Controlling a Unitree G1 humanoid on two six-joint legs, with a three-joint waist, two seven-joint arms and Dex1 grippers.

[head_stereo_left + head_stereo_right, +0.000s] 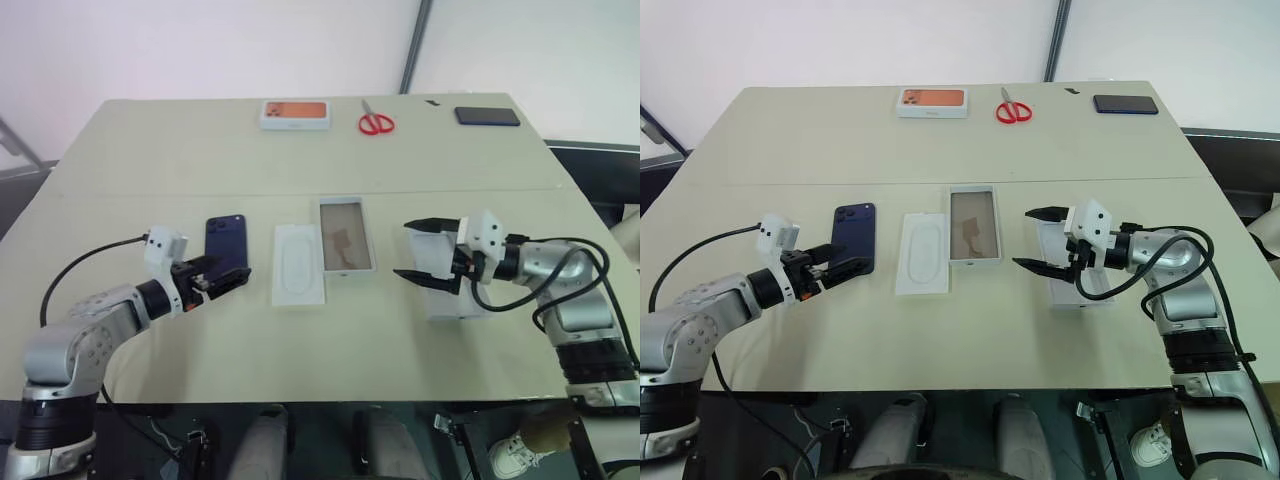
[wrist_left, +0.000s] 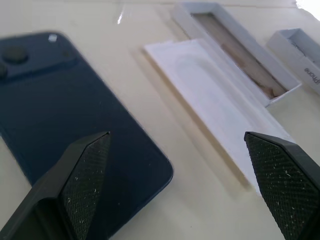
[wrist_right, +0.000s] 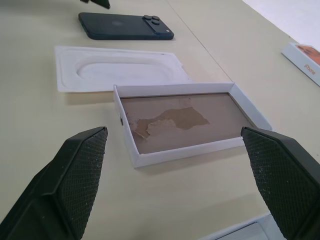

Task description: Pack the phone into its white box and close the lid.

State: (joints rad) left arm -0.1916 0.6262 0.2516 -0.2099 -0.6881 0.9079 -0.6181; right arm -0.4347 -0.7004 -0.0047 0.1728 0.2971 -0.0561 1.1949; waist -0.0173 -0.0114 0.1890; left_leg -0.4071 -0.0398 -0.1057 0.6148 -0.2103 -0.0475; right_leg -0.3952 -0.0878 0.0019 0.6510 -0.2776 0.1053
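On the beige counter (image 1: 970,330), the dark navy-blue slim phone (image 1: 854,236), a flat white insert (image 1: 923,252) and the shallow white cardboard box (image 1: 972,224) lie side by side, a gap only beside the phone. Left gripper (image 1: 840,266) gapes over the phone's near edge; right gripper (image 1: 1040,240) gapes above the white lid (image 1: 1077,285).

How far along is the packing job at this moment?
Nothing is packed yet. The phone lies on the table beside the flat insert, and the white box sits open and empty. The left tool hovers open at the phone; the right tool hangs open over the lid. Left: place phone, close lid.
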